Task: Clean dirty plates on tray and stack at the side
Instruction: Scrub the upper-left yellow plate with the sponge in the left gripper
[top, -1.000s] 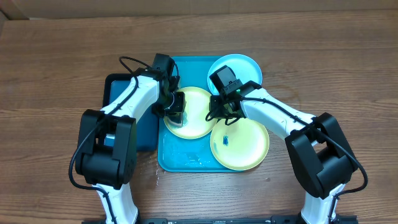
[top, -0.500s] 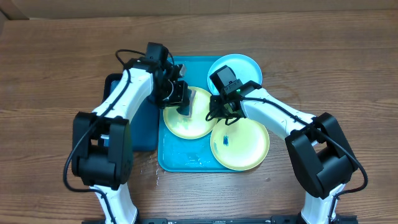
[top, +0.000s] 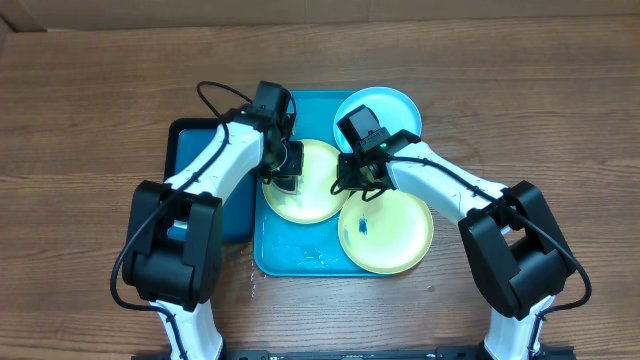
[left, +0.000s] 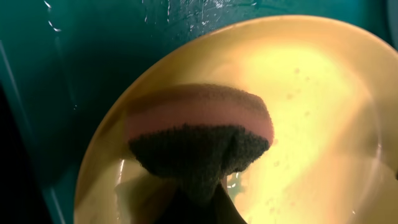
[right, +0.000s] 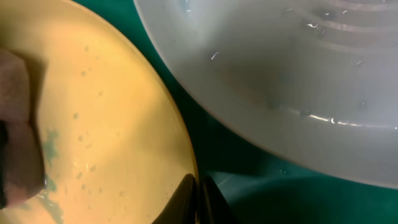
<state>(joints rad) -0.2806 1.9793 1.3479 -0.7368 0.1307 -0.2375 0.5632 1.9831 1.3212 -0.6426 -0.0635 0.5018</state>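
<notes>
The turquoise tray holds three plates. My left gripper is shut on a pink sponge with a dark scouring face and presses it on the left yellow-green plate, whose wet surface fills the left wrist view. My right gripper is shut on that plate's right rim, its fingertips closed over the edge. The second yellow-green plate lies front right with a small blue smear. The light blue plate lies at the back right and looks pale in the right wrist view.
A smaller dark blue tray lies to the left of the turquoise tray, under my left arm. Water drops lie on the turquoise tray's front part. Wooden table surrounds both trays.
My left gripper has shifted the sponge across the left plate, up and right, then back a little to the left. The right gripper has stayed on the rim.
</notes>
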